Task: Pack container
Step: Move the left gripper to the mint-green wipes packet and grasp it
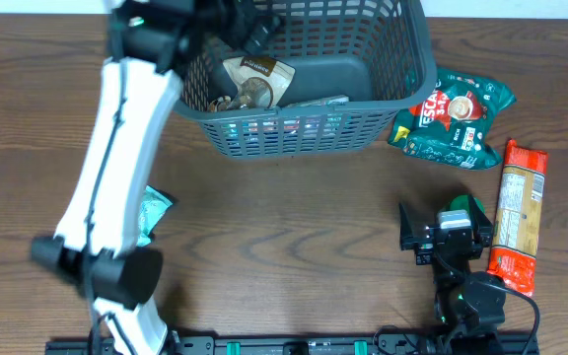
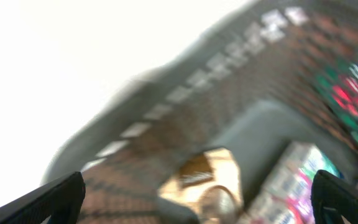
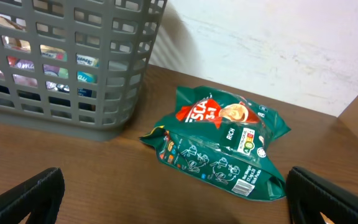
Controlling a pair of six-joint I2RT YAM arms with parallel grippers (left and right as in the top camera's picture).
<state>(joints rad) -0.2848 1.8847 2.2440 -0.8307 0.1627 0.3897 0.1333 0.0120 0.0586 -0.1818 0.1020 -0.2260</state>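
Sitting toward the far side of the brown wooden desk (image 1: pixel 284 227) is the large dark grey rectangular plastic basket (image 1: pixel 309 128) with slotted lattice sides, roughly in the middle of the overhead view. It's got stuff in it already: a glossy brown packet (image 1: pixel 254 81) lying on the bottom at the left end, and a flat pink and white printed packet (image 2: pixel 291 180) just beside it, along the near wall.

The white left arm (image 1: pixel 116 168) reaches from the near left corner up over the basket's left end. The left wrist view is pretty blurry, but the left end effector (image 2: pixel 201 199) is over the inside of the basket. Its two black fingertips sit way out at the bottom corners of that view with nothing between them, so it's spread wide and empty.

The right end effector (image 3: pixel 179 199) sits low over the desk on the near right, pointing at the green coffee packet beside the basket. It's spread wide too and isn't gripping anything.

Outside the basket, a crinkly green coffee packet (image 1: pixel 452 116) with red lettering lies flat just beside the right end. A long orange pasta packet (image 1: pixel 516 217) lies lengthwise closer to the near edge, just right of the right end effector. A small teal packet (image 1: pixel 151 212) pokes out from under the left arm, well apart from the basket.
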